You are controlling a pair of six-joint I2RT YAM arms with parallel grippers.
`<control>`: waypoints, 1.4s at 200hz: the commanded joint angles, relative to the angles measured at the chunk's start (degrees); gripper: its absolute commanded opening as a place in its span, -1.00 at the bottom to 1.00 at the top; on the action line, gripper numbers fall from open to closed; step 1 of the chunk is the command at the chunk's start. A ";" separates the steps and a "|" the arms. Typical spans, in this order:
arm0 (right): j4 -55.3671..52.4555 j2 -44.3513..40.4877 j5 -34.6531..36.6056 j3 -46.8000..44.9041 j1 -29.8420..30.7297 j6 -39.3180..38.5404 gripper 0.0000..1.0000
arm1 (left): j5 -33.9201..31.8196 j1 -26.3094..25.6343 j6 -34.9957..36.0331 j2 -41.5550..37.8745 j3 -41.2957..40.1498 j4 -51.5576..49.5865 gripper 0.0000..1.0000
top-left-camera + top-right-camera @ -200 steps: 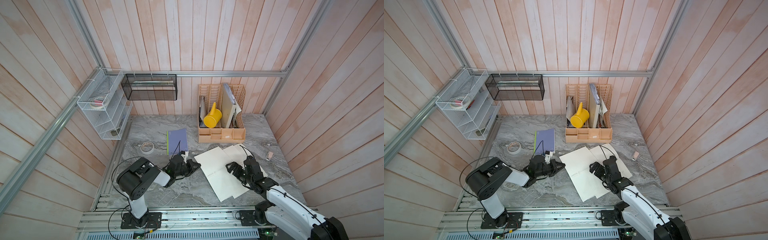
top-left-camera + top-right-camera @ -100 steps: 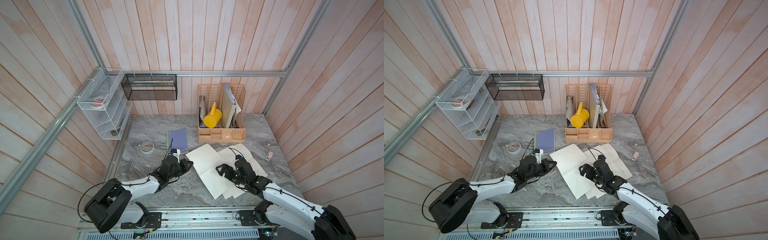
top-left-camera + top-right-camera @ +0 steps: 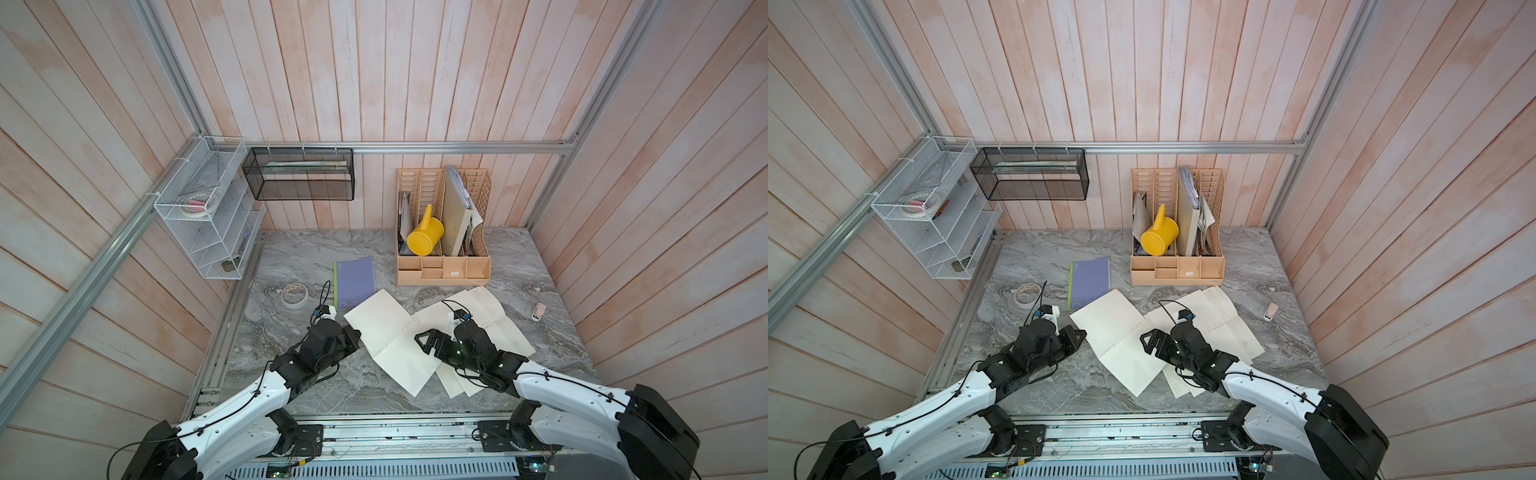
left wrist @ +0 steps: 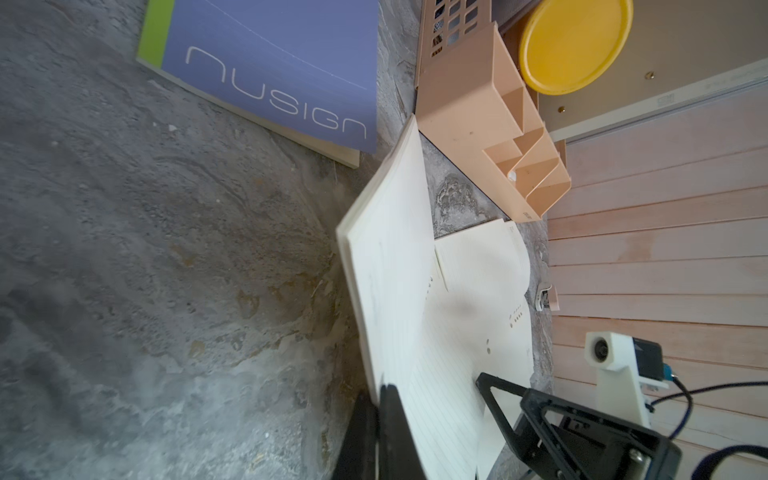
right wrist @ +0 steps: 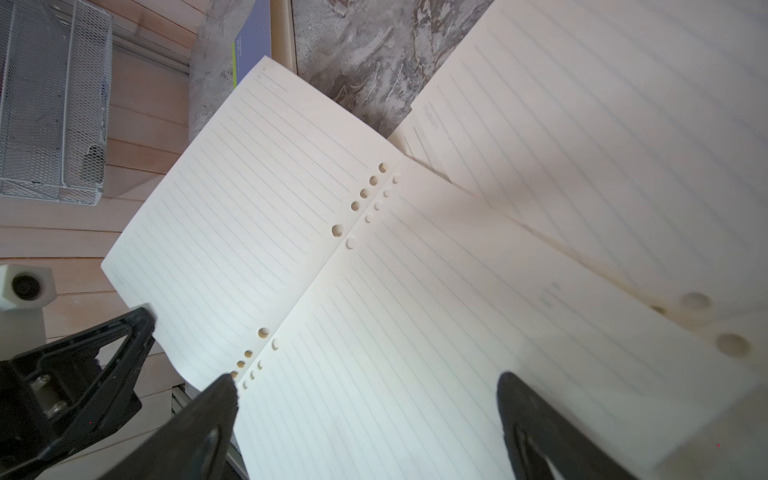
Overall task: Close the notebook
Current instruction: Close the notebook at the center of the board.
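Observation:
The notebook [image 3: 386, 332] lies open mid-table, its cream lined pages showing in both top views. My left gripper [image 3: 354, 335] is shut on the outer edge of its left half [image 4: 395, 266], which is lifted off the table and tilted up towards the spine. The black fingers [image 4: 390, 415] pinch that stack of pages. My right gripper [image 3: 428, 343] hangs open over the right half [image 5: 415, 332], just beside the punched spine; nothing is between its fingers [image 5: 216, 399].
A closed blue notebook [image 3: 354, 282] lies just behind the lifted half. More loose lined sheets [image 3: 494, 320] lie under and right of the open one. A wooden organizer [image 3: 442, 266] with a yellow watering can [image 3: 424, 239] stands behind, a tape roll [image 3: 294, 294] left, a small pink thing [image 3: 539, 311] right.
The left gripper has raised the notebook's left half from flat to tilted. The notebook has slid left, and the right gripper has followed over its right page.

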 commanded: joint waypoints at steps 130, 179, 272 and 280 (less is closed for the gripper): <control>8.53 14.70 -3.62 9.98 4.80 -2.01 0.97 | -15.62 -0.46 -2.84 -13.64 3.10 -28.45 -1.00; 11.42 16.69 -3.81 7.51 5.51 -0.60 0.97 | -14.31 -0.47 -3.70 -13.61 1.46 -26.02 -1.00; 11.49 23.44 -5.52 8.01 9.55 0.93 0.96 | -17.59 -0.46 -5.62 -15.04 0.36 -26.55 -1.00; 12.02 24.50 -5.74 8.07 9.55 0.81 0.96 | -17.42 -0.46 -5.66 -14.66 0.43 -26.45 -1.00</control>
